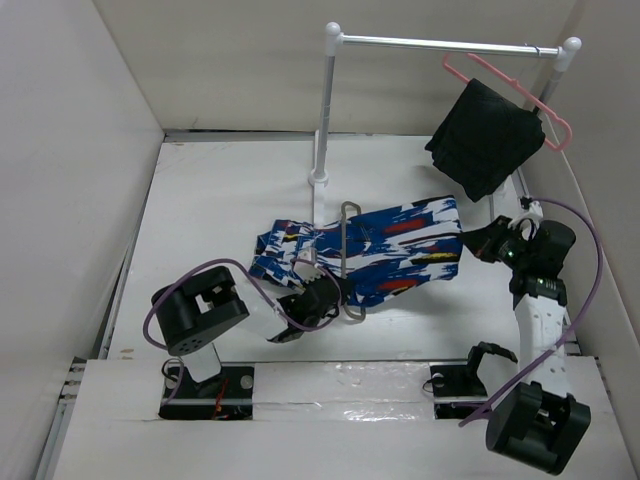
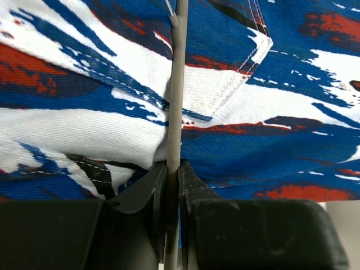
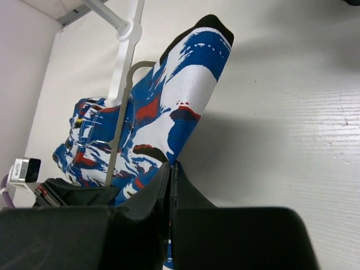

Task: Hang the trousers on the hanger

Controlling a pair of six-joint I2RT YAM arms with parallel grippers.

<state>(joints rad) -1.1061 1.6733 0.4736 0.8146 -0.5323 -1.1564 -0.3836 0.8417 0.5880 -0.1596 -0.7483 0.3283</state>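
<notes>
The trousers point(image 1: 400, 250) lie partly on the middle of the table point(image 1: 210, 200), with their right end held up off it. They are soft cloth with a busy print of blue, white, red and black, and a stitched pocket corner point(image 2: 256, 53) shows in the left wrist view. No writing on them can be read. A small white tag point(image 3: 22, 167) at the edge of the right wrist view is too small to make out. The thin grey wire hanger point(image 2: 175, 101) lies across the trousers, and the cloth hides part of its frame. The left gripper point(image 2: 171, 169) pinches the hanger's wire between its fingers. The right gripper point(image 3: 170, 167) has its fingers pressed together at the trousers' far right edge, with cloth caught between them. Behind, a black cloth point(image 1: 487, 138) hangs on a pink hanger point(image 1: 556, 126) from a white rail point(image 1: 450, 44).
</notes>
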